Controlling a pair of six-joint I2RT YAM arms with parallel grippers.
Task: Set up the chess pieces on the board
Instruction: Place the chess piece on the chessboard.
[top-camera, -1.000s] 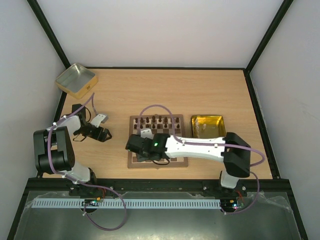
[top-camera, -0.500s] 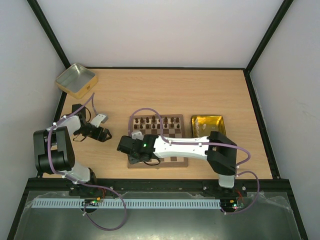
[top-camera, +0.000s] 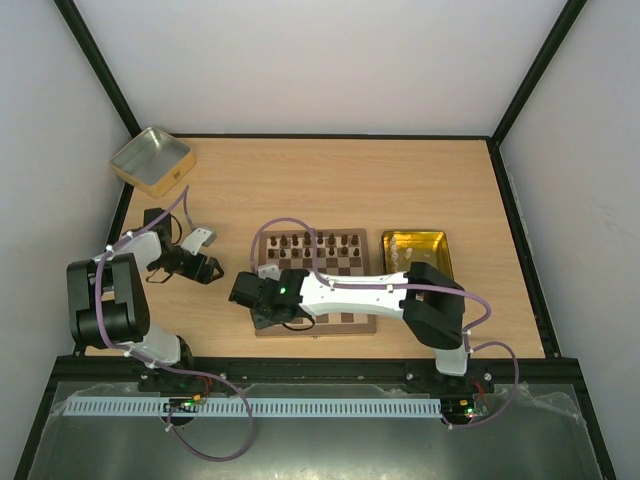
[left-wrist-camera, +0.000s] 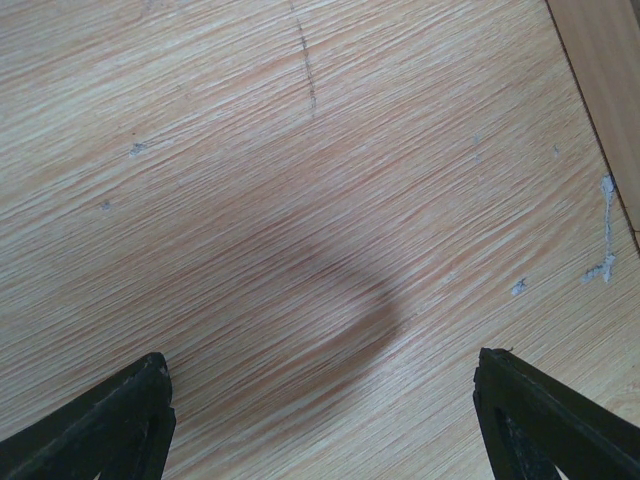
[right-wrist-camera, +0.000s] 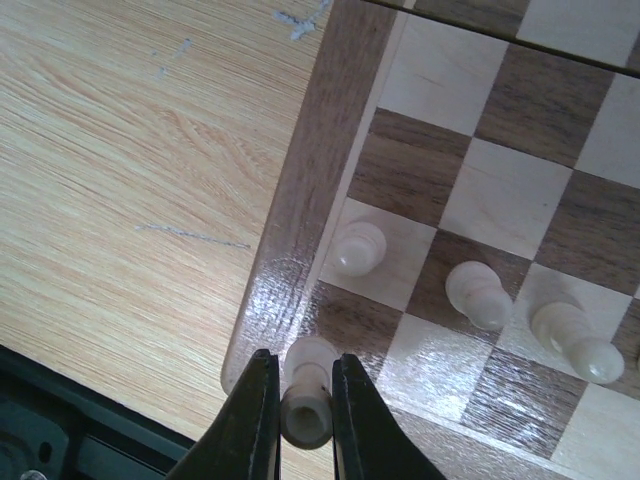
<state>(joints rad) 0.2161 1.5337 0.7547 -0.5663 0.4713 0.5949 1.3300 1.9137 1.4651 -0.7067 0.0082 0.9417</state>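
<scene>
The board (top-camera: 345, 262) lies mid-table, dark brown chessmen along its far rows. My right gripper (top-camera: 262, 303) reaches across it to its near left corner. In the right wrist view my right gripper (right-wrist-camera: 300, 415) is shut on a cream-white chess piece (right-wrist-camera: 307, 395), held over the dark corner square by the board's brown border (right-wrist-camera: 300, 210). Three more cream-white pieces (right-wrist-camera: 358, 250) (right-wrist-camera: 478, 293) (right-wrist-camera: 578, 340) stand on the second row. My left gripper (top-camera: 203, 255) is open and empty, left of the board; its wrist view shows its fingertips (left-wrist-camera: 120, 415) wide apart over bare wood.
A gold tin (top-camera: 417, 252) sits right of the board with pale pieces in it. Another gold tin (top-camera: 152, 160) stands at the far left corner. The table's near edge (right-wrist-camera: 60, 400) runs just below the board's corner.
My right gripper has moved left along the board's near edge to its near left corner, carrying the cream-white piece. The left arm has not moved.
</scene>
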